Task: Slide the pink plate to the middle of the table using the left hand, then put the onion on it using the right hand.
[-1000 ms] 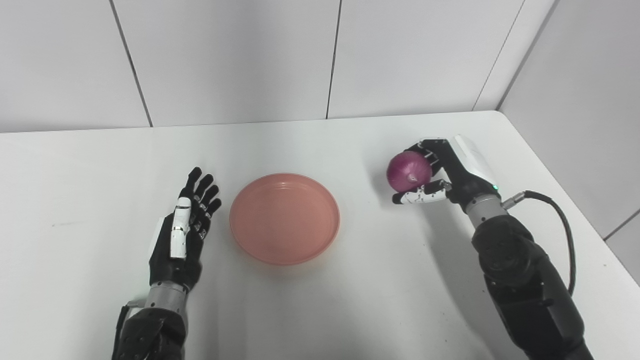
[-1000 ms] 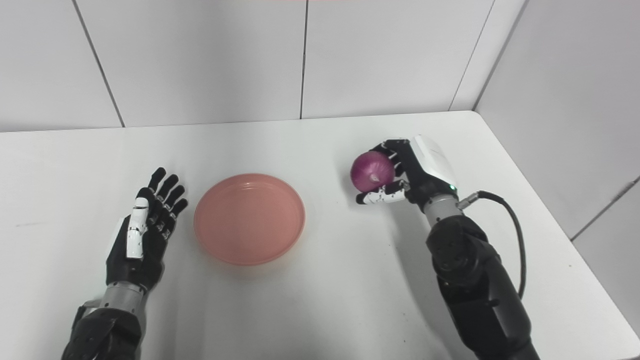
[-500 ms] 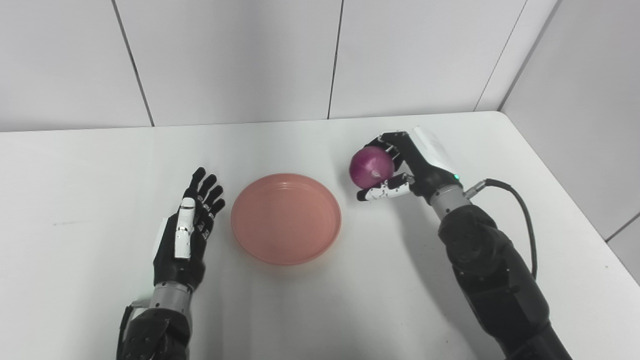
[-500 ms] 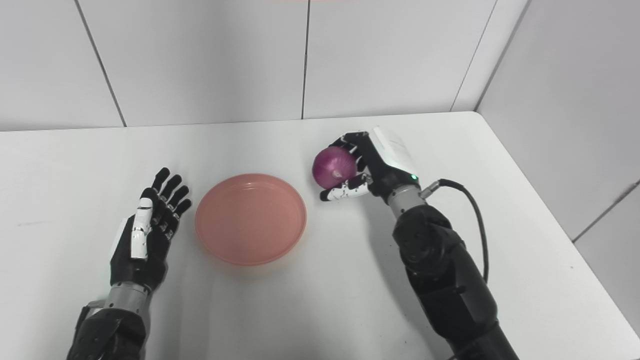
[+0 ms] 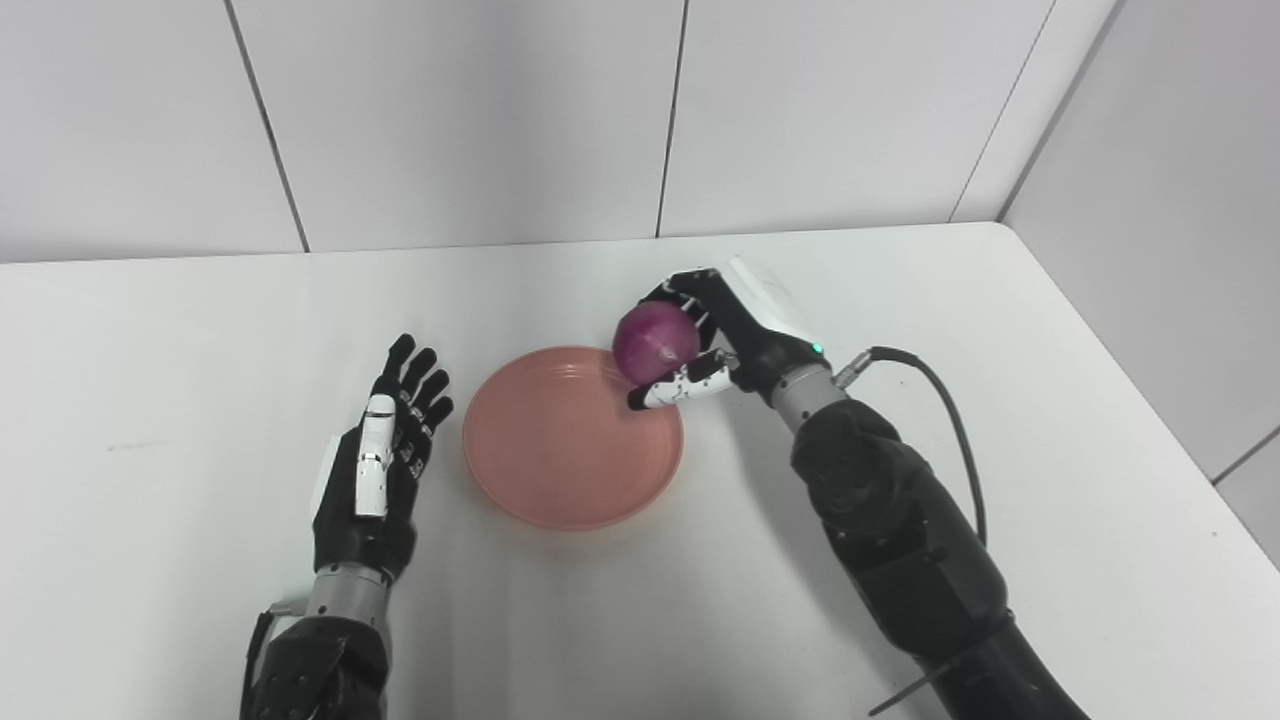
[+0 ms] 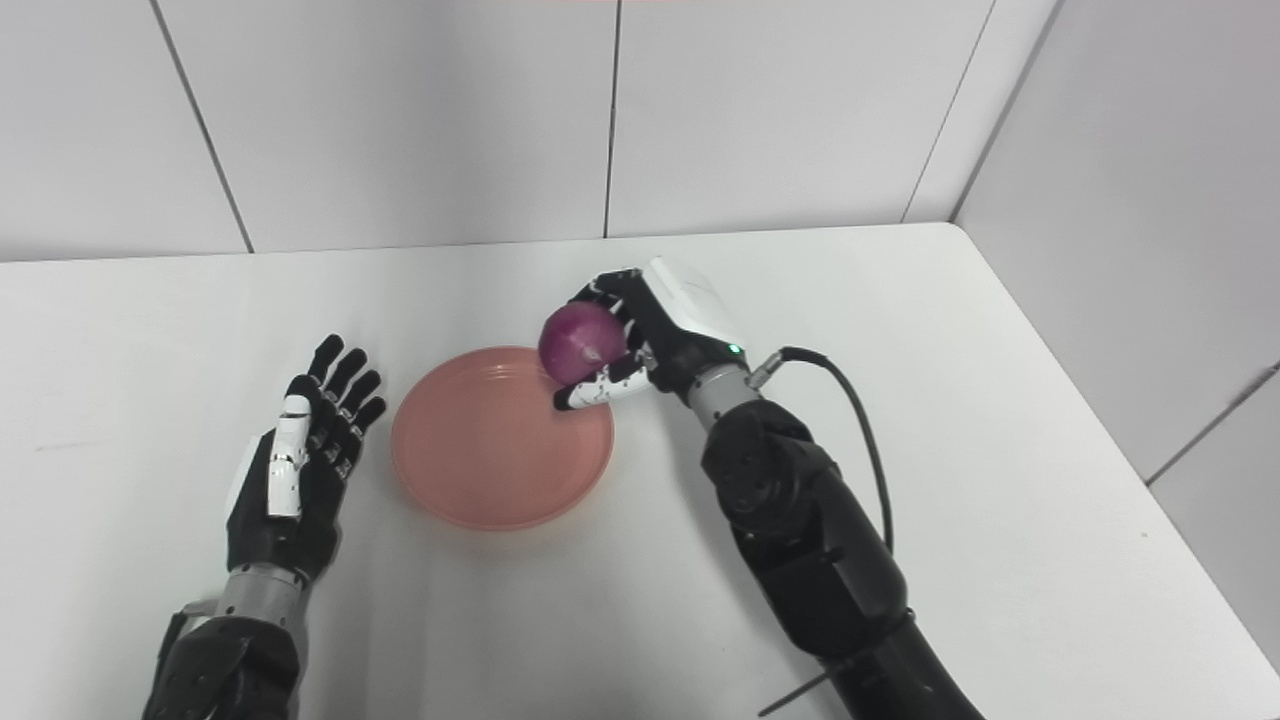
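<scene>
Pink plate (image 5: 572, 440) flat on the white desk (image 5: 900, 300), near the middle, nothing lying in it. Red onion (image 5: 655, 343) held above the plate's far right rim, clear of the plate, gripped in the right hand (image 5: 715, 335) with fingers curled over the far side and the thumb (image 5: 678, 385) pressed under the near side. Right arm (image 5: 890, 520) reaching in from the lower right, black-sleeved, with a black cable (image 5: 950, 420) looping off the wrist toward the right. Left hand (image 5: 380, 460) resting just left of the plate, fingers spread and pointing away, holding nothing, not touching the rim. Rest of the desk bare white, grey wall panels (image 5: 480, 110) behind, a second wall closing in at the far right corner. Nothing between onion and plate to block a way down.

From the left eye view, onion mostly over the rim and the desk beyond it. From the right eye view, onion (image 6: 582, 343) overlapping more of the plate's (image 6: 480, 470) far edge, and a wider strip of desk visible to the right of the arm.
</scene>
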{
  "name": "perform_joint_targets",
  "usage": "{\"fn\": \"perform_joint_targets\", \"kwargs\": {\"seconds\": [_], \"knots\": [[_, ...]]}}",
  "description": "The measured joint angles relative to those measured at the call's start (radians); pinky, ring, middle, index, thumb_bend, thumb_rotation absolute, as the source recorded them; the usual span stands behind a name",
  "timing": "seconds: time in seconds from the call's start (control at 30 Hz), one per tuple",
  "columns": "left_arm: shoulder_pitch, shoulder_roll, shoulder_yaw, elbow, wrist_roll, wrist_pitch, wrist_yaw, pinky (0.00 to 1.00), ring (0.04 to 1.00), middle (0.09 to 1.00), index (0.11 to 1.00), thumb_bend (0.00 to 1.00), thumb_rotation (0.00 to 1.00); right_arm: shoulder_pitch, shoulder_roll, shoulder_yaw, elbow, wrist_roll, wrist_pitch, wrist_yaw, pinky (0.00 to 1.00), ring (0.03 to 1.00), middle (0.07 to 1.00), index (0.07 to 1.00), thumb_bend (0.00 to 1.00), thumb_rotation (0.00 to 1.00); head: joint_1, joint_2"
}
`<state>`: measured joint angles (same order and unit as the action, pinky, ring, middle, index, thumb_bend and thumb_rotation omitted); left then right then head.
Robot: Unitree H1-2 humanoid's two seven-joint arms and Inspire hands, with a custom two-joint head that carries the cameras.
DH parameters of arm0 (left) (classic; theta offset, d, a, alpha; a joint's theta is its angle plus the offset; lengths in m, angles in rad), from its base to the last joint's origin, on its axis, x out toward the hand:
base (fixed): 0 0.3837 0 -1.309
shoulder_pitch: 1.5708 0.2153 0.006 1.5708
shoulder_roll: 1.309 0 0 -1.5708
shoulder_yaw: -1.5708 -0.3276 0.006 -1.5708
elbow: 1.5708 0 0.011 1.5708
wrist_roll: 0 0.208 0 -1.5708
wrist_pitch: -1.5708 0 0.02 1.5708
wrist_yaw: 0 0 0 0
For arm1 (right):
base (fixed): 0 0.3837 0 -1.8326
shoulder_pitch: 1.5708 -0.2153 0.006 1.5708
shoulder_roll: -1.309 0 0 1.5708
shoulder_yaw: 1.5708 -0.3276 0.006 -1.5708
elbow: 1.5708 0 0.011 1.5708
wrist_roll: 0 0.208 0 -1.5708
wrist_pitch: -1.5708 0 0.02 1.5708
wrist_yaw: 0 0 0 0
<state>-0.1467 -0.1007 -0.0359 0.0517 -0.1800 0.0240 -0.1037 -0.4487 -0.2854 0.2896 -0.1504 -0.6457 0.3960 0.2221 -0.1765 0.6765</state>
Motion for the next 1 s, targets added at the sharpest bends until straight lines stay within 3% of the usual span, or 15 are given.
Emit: {"fn": "perform_joint_targets", "kwargs": {"seconds": [0.47,1.0], "knots": [[0.004,-0.014,-0.008,0.001,0.014,-0.006,0.010,0.94,0.955,0.963,0.946,0.46,1.00,-0.042,0.068,0.062,0.133,-0.031,-0.010,-0.011,0.44,0.507,0.574,0.563,0.76,0.17,0.005,0.003],[0.004,-0.013,-0.007,-0.001,0.011,-0.001,0.010,0.95,0.954,0.960,0.942,0.48,1.00,-0.054,0.087,0.098,0.212,-0.040,-0.047,-0.051,0.40,0.495,0.581,0.590,0.75,0.19,-0.011,0.009]]}}
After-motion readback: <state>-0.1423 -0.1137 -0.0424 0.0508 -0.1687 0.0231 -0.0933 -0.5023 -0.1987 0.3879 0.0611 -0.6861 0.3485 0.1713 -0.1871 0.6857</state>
